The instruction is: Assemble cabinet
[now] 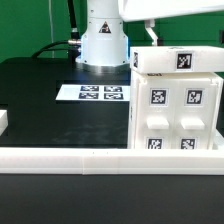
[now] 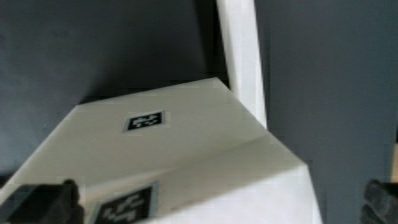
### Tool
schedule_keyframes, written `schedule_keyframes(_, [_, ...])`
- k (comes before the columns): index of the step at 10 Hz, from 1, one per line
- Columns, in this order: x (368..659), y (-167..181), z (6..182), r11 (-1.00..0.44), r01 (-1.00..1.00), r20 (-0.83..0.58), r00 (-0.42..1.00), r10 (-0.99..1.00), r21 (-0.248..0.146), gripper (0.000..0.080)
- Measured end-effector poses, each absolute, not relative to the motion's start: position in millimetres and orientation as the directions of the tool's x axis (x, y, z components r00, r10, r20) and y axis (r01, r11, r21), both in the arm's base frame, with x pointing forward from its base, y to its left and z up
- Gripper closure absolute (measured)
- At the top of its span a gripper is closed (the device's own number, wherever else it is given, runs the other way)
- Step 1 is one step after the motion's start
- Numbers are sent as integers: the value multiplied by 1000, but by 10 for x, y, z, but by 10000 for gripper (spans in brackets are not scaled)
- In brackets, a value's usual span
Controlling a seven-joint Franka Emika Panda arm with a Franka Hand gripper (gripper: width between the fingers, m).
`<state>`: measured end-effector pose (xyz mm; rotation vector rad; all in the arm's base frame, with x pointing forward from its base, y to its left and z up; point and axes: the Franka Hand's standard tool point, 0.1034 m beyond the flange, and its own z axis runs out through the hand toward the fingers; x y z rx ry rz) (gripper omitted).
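The cabinet (image 1: 178, 100) is a large white box with several black-and-white tags, standing at the exterior view's right on the black table. My gripper (image 1: 153, 34) hangs just above its top edge, mostly cut off by the frame. In the wrist view the gripper (image 2: 214, 205) is open. Its dark fingertips (image 2: 45, 205) stand wide apart, the left one over the cabinet (image 2: 196, 150), the right one beyond its edge, and I see no contact. A small tag (image 2: 146, 121) shows on the white face below.
The marker board (image 1: 100, 93) lies flat mid-table in front of the robot base (image 1: 103, 40). A white rail (image 1: 100, 158) runs along the table's near edge. A small white piece (image 1: 3, 122) sits at the far left. A white bar (image 2: 240, 50) runs past the cabinet.
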<state>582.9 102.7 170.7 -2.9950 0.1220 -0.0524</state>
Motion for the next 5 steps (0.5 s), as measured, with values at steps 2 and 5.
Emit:
schedule_keyframes(2, [5880, 1036, 1781, -988, 54, 31, 998, 50, -144, 2])
schedule_keyframes(5, [5957, 1032, 1812, -963, 236, 54, 972, 231, -129, 2])
